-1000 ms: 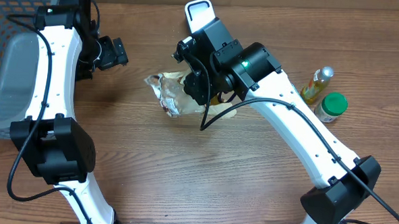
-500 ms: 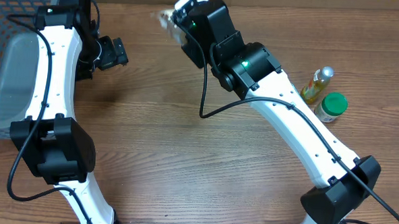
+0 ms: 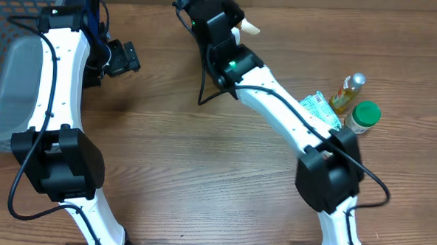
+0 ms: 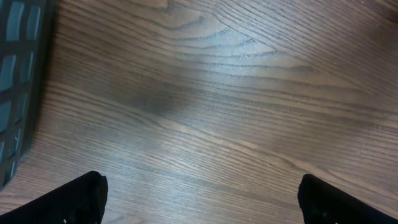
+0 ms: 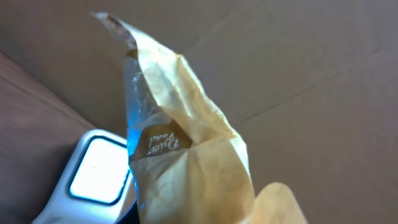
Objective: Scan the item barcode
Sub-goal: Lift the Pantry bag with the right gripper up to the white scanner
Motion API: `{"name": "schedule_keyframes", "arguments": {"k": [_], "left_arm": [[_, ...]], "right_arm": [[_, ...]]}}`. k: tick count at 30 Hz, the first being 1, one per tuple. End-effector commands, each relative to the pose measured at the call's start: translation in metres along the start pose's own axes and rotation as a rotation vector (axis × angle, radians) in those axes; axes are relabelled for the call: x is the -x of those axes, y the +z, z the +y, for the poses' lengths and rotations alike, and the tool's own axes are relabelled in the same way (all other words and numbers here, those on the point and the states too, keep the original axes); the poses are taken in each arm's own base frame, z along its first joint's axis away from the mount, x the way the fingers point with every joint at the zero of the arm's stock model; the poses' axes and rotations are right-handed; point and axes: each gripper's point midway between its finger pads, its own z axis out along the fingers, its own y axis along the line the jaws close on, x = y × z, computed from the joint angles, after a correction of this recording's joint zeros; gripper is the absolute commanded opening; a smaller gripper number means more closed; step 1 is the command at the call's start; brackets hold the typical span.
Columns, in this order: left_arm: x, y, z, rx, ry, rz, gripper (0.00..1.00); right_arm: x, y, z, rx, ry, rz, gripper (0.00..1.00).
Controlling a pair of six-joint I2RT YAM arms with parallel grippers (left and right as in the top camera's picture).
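The right gripper (image 3: pixel 218 6) is pinched narrowly on the crinkled tan bag (image 5: pixel 193 162) and holds it up at the far edge of the desk (image 3: pixel 202 159). The bag is against the cardboard wall (image 5: pixel 298 56), just beside the white scanner (image 5: pixel 96 174) with its bright window. The left gripper (image 3: pixel 123 57) is spread wide over bare wood, holding nothing, near the grey basket (image 3: pixel 14 62).

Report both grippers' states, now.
Left gripper: open, holding nothing.
Right gripper: shut on the tan paper bag.
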Motion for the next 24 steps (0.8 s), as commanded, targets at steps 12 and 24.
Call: {"name": "schedule_keyframes", "arguments": {"k": [12,24], "left_arm": [[0.002,-0.004,-0.002,-0.002,-0.006,-0.015,0.99],[0.002,-0.004,-0.002,-0.002,-0.006,-0.015,1.0]], "right_arm": [[-0.039,0.044,0.03,-0.167,-0.146,0.085,0.04],[-0.053,0.055,0.056,-0.123,-0.15,0.086,0.04]]}}
